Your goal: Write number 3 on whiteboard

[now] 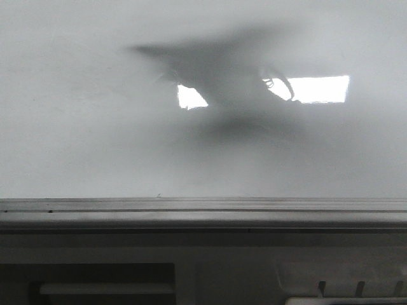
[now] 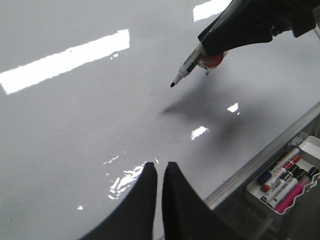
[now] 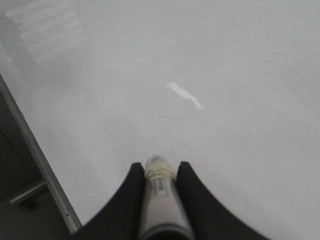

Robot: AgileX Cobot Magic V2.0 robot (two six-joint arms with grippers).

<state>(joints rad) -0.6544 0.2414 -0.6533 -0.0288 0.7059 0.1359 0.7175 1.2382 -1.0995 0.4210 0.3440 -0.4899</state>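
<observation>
1. Nearest you, the grey edge rail (image 1: 203,213) of the whiteboard (image 1: 76,127) runs across the front view. Everything below is placed from that rail.
2. Just outside the rail, in the left wrist view, a white tray (image 2: 305,150) holds spare markers (image 2: 282,177) in blue, red, black and pink. It is parked off the board so the writing surface is left free.
3. Your left gripper (image 2: 159,172) hangs over the board close inside the rail, fingers slightly apart on nothing. Judged idle, kept low and out of the writing arm's way.
4. Further in from the rail, your right gripper (image 3: 160,172) is clamped around the marker (image 3: 159,200) barrel, gripped well back so the tip projects clear.
5. In the left wrist view the marker slants down, black tip (image 2: 173,84) uncapped, seemingly just off the surface, with its shadow near.
6. No number 3 is on the board; only bright light reflections and arm shadow show. Judgement: writing not yet begun, first touchdown pending.
</observation>
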